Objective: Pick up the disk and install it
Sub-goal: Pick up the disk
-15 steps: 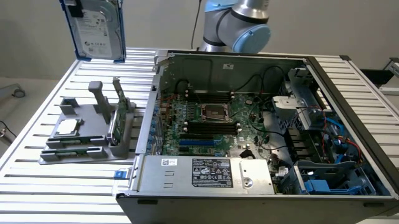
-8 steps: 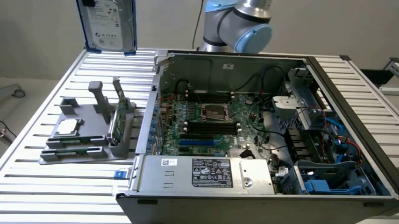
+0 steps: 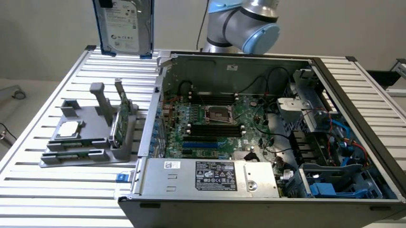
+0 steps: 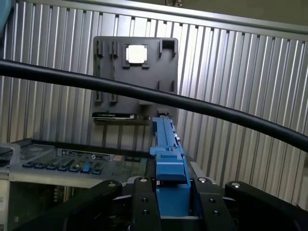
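The disk (image 3: 123,26), a silver-grey drive with a white label and blue carrier edges, hangs upright in the air above the slatted table's far corner, at the exterior view's left. In the wrist view the blue edge of the disk (image 4: 169,159) runs away from the camera, and my gripper (image 4: 169,199) is shut on it, with black fingers (image 4: 139,202) pressing on both sides. The disk is clear of the open computer case (image 3: 254,142) and of the grey holder.
The grey holder (image 3: 82,137) on the table carries a small square chip (image 4: 136,54) and a green circuit stick (image 3: 120,118). The case has blue drive bays (image 3: 330,185) at its near right corner. A black cable (image 4: 192,103) crosses the wrist view. The arm's elbow (image 3: 244,26) stands behind the case.
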